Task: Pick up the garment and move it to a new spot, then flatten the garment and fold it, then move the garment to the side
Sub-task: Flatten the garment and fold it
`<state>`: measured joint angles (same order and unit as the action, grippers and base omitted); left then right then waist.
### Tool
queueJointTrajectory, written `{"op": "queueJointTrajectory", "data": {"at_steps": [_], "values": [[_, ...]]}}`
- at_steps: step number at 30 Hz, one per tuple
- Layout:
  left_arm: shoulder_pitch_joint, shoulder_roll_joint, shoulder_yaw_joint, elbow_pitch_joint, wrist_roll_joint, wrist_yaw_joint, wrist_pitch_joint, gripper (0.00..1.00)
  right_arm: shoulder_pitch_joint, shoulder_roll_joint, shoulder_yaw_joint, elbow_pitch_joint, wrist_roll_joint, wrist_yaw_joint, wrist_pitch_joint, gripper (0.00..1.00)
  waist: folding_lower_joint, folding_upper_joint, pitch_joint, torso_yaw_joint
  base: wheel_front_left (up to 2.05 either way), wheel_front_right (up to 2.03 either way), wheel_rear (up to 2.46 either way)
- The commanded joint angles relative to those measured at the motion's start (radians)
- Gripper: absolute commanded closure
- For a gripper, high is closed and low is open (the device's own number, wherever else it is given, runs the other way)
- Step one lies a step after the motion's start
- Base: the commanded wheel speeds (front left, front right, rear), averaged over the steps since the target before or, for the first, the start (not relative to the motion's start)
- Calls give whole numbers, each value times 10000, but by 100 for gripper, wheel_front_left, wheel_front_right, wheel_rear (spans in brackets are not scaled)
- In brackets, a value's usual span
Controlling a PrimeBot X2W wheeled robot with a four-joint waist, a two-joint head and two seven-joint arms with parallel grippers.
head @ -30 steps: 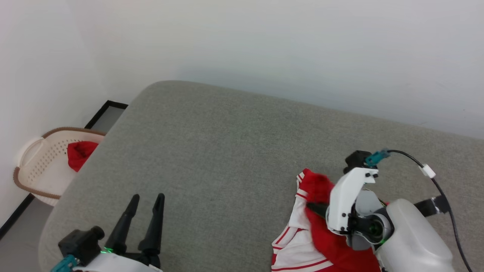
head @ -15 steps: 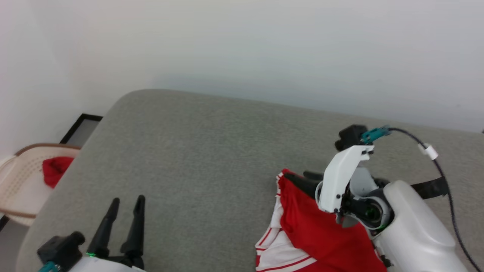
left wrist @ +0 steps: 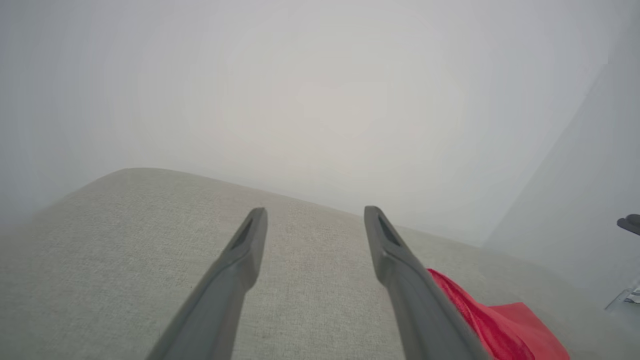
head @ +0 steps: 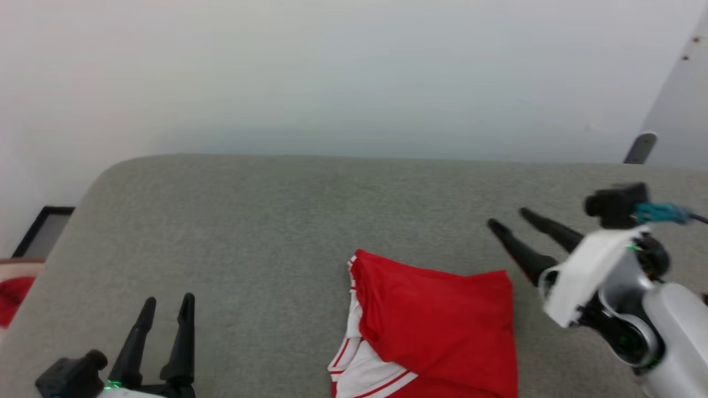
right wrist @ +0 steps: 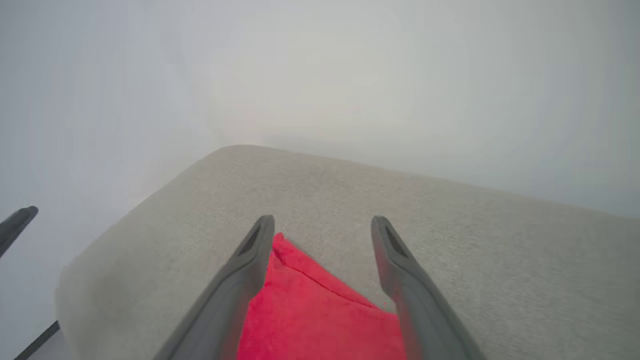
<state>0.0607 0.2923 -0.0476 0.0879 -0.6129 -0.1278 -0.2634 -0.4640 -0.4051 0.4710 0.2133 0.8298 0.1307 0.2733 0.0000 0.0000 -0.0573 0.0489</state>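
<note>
The right gripper [head: 506, 216] hangs empty with its fingers spread, and the folded garment [head: 437, 315] lies on the grey cushion [head: 249, 221] just beside its fingertips. The left gripper [head: 169, 299], equally spread and empty, sits well apart from the cloth. A pinch catching only the top red layer would likely peel the fold open during the move aside

- You'll find the garment [head: 437, 309] is soft, matt cloth.
- Under the garment, the cushion [head: 249, 232]: coarse grey weave (no sheen).
- Beside the garment, the right gripper [head: 506, 216]: matt fingers [head: 517, 250], glossy plastic housing [head: 581, 273].
</note>
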Motion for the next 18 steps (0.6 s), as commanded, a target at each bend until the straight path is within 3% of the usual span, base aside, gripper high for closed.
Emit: {"op": "queueJointTrajectory", "data": {"at_steps": [1, 9, 13, 18], "values": [[100, 21, 43, -23, 97, -36, 2, 0, 195, -174, 53, -48, -170, -1, -300, 0, 0, 0, -52, -372, 0, 0, 0], [435, 82, 213, -188, 407, -36, 2, 0, 1065, -1576, 262, 72, -1216, -1, -3584, 0, 0, 0, -181, -842, 0, 0, 0], [596, 131, 293, -226, 532, -36, 2, 0, 1576, -1660, -118, 641, -1610, -1, -4711, 0, 0, 0, -273, -936, 0, 0, 0], [787, 205, 319, -195, 796, -36, 2, 0, 2257, -1475, -635, 1246, -1811, -1, -5153, 0, 0, 0, -382, -948, 0, 0, 0]]}}
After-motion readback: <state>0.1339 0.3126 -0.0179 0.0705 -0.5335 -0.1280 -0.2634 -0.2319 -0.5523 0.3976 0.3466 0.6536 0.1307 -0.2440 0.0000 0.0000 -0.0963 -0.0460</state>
